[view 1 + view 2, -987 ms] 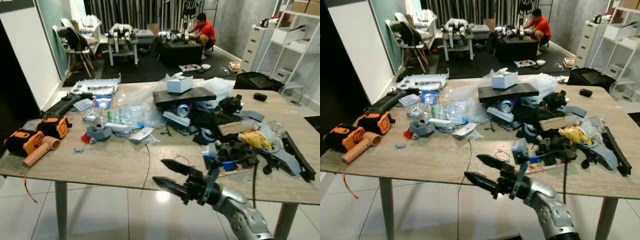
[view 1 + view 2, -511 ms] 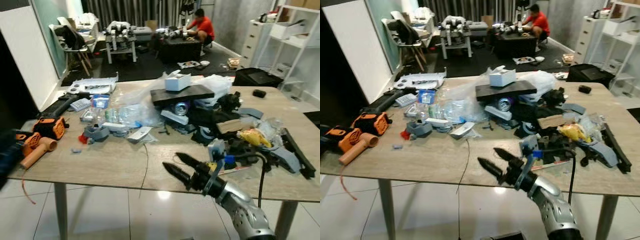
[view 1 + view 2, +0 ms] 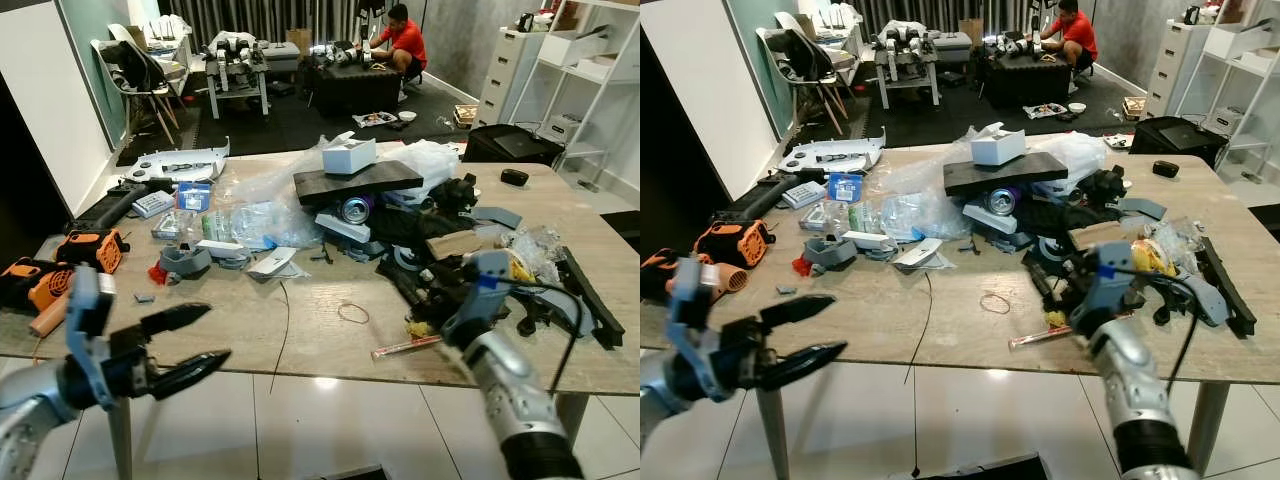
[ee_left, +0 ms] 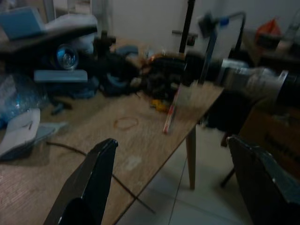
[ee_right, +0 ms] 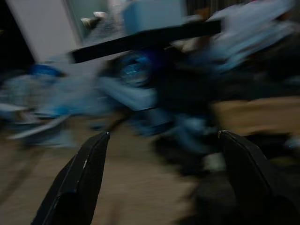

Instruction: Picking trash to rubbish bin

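Left gripper (image 3: 185,340) hung off the near-left edge of the counter (image 3: 230,320), jaws spread wide, nothing between them. In the left wrist view, both black fingers (image 4: 89,183) far apart, with the counter edge and floor beyond.

Right gripper (image 5: 159,183) was out over the right half of the counter, at the dark pile of parts (image 3: 440,285). From the head views, silver forearm (image 3: 505,385) blocked the fingertips. Right wrist view blurred, but jaws clearly open, wide gap, gripping nothing.

Trash was spread all over the counter:
- clear plastic bags (image 3: 265,215) left of centre
- drink can (image 3: 355,209) on its side under a black slab (image 3: 360,182), white box (image 3: 349,156) on top of the slab
- yellow crumpled wrapper (image 3: 520,265) at right, beside the dark pile
- rubber band (image 3: 352,313) loose on bare counter near the middle
- thin stick (image 3: 405,347) at the near edge, just beside the right arm
- black wire (image 3: 283,325) running off the near edge

Orange power tools (image 3: 60,270) sat at the far left of the counter. Could not pick out a rubbish bin. Person in a red shirt (image 3: 405,45) crouched on the floor at the back of the room.
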Robot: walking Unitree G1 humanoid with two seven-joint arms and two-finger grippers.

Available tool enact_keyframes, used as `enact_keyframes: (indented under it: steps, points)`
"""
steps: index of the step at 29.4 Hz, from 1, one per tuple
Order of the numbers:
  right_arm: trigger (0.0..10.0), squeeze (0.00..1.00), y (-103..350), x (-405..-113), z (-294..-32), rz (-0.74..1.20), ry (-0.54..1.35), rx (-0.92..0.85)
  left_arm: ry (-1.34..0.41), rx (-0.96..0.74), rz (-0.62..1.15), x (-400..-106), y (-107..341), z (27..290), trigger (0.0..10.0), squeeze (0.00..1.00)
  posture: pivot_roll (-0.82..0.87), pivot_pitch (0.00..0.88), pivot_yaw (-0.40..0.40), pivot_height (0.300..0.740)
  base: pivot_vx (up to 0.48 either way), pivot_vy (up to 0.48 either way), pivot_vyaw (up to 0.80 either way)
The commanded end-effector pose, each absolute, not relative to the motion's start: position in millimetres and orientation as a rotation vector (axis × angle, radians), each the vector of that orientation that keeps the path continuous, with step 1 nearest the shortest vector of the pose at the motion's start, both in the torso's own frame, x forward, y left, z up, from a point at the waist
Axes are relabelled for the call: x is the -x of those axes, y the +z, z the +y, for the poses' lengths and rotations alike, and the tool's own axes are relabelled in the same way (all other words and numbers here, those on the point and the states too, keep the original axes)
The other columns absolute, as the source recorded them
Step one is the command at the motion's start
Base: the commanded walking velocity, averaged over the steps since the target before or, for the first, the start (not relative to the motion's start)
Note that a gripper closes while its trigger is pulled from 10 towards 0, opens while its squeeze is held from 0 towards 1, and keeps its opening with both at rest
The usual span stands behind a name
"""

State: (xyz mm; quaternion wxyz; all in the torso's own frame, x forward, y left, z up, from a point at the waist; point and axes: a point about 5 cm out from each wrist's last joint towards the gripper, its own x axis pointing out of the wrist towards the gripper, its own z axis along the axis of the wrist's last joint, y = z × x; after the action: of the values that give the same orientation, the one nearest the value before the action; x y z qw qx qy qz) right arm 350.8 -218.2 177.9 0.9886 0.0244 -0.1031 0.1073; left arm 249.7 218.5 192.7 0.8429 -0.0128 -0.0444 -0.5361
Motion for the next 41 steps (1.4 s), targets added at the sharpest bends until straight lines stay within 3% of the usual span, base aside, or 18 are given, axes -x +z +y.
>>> enact_keyframes:
  steps: [1, 10, 19, 26, 35, 41]
  points:
    - [10.0, 0.0, 187, -351, -225, -0.231, 0.166, 0.012, -1.112, 0.008, -0.092, -250, 191, 219, 10.0, 0.0, -0.05, 0.114, 0.02, 0.74, 0.0, 0.0, 0.0]
    - [10.0, 0.0, 201, -356, -245, -0.223, 0.014, 0.175, -1.102, -0.046, -0.082, -253, 191, 213, 10.0, 0.0, -0.06, 0.115, 0.023, 0.74, 0.0, 0.0, 0.0]
    - [10.0, 0.0, 180, -366, -239, -0.122, -0.065, 0.154, -1.223, -0.102, -0.167, -250, 216, 188, 10.0, 0.0, -0.06, 0.123, 0.027, 0.74, 0.0, 0.0, 0.0]
    - [10.0, 0.0, 174, -368, -244, -0.08, -0.155, 0.164, -1.218, -0.132, -0.127, -250, 211, 187, 10.0, 0.0, -0.05, 0.133, 0.031, 0.74, 0.0, 0.0, 0.0]
    - [10.0, 0.0, 165, -369, -244, -0.013, -0.198, 0.117, -1.148, -0.177, -0.065, -257, 199, 189, 10.0, 0.0, -0.06, 0.137, 0.032, 0.74, 0.0, 0.0, 0.0]
    - [10.0, 0.0, 157, -372, -234, 0.049, -0.132, -0.039, -1.094, -0.203, -0.068, -263, 198, 192, 10.0, 0.0, -0.06, 0.137, 0.032, 0.74, 0.0, 0.0, 0.0]
